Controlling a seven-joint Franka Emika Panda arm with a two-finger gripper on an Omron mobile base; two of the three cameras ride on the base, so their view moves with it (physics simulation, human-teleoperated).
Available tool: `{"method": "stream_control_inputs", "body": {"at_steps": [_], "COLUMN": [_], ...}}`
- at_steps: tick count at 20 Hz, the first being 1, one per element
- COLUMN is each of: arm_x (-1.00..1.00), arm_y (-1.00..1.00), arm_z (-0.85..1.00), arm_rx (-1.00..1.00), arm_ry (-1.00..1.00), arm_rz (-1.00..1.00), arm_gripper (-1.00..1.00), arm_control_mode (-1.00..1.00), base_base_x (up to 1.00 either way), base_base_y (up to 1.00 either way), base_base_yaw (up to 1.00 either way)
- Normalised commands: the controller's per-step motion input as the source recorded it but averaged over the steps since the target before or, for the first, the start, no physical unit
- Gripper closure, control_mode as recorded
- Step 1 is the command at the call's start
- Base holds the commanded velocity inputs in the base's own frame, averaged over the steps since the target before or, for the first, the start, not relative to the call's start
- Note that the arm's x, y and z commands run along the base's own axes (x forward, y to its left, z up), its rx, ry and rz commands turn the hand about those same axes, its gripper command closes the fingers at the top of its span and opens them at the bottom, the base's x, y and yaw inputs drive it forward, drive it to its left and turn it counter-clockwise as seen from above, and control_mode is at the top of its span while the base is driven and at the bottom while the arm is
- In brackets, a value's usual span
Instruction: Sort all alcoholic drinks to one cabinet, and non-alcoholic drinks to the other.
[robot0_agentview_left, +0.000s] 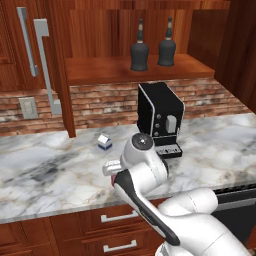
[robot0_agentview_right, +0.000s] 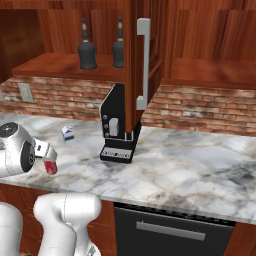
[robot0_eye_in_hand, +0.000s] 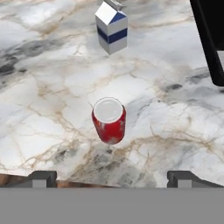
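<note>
Marble counter (robot0_agentview_left: 45, 170) spans the left base view, with a brick wall behind it. Two dark bottles (robot0_agentview_left: 139, 48) (robot0_agentview_left: 167, 45) stand side by side on the open cabinet shelf (robot0_agentview_left: 100, 70), above a black coffee machine (robot0_agentview_left: 160, 117). A small milk carton (robot0_agentview_left: 104, 142) sits on the counter left of the machine. The white arm (robot0_agentview_left: 150, 185) rises in front, covering the counter's near edge. A cabinet door (robot0_agentview_left: 52, 60) with a grey bar handle stands open to the left of the shelf.

From the right base view, the same bottles (robot0_agentview_right: 87, 47) (robot0_agentview_right: 118, 46) stand on the shelf, partly behind an open door (robot0_agentview_right: 142, 65) that also covers part of the machine (robot0_agentview_right: 117, 125). This angle shows a red can (robot0_agentview_right: 50, 166) just past the arm's wrist, and the carton (robot0_agentview_right: 67, 133) further back.

Looking down from the hand view, the can (robot0_eye_in_hand: 109, 120) stands upright on the marble, near the counter's front edge, carton (robot0_eye_in_hand: 112, 27) well beyond it. The gripper (robot0_eye_in_hand: 112, 178) is spread wide, both fingertips far apart at the bottom, short of the can, holding and touching nothing.
</note>
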Motion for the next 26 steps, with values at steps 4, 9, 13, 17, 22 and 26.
{"method": "stream_control_inputs", "body": {"at_steps": [4,9,13,17,22,26], "arm_x": [0.09,0.10,0.11,0.21,0.26,0.26], "arm_y": [0.00,0.00,0.00,0.00,0.02,0.10], "arm_z": [-0.31,-0.18,-0.19,-0.14,-0.07,-0.07], "arm_rx": [-0.01,-0.03,-0.02,-0.01,0.00,0.00], "arm_ry": [0.00,0.00,0.00,0.00,0.00,0.00], "arm_rz": [0.00,0.00,0.00,0.00,0.01,0.03], "arm_gripper": [-1.00,-1.00,-1.00,-1.00,-1.00,-1.00], "arm_control_mode": [-1.00,-1.00,-1.00,-1.00,-1.00,-1.00], "base_base_x": [0.00,0.00,0.00,0.00,0.00,0.00], "base_base_y": [0.00,0.00,0.00,0.00,0.00,0.00], "base_base_yaw": [0.00,0.00,0.00,0.00,0.00,0.00]}}
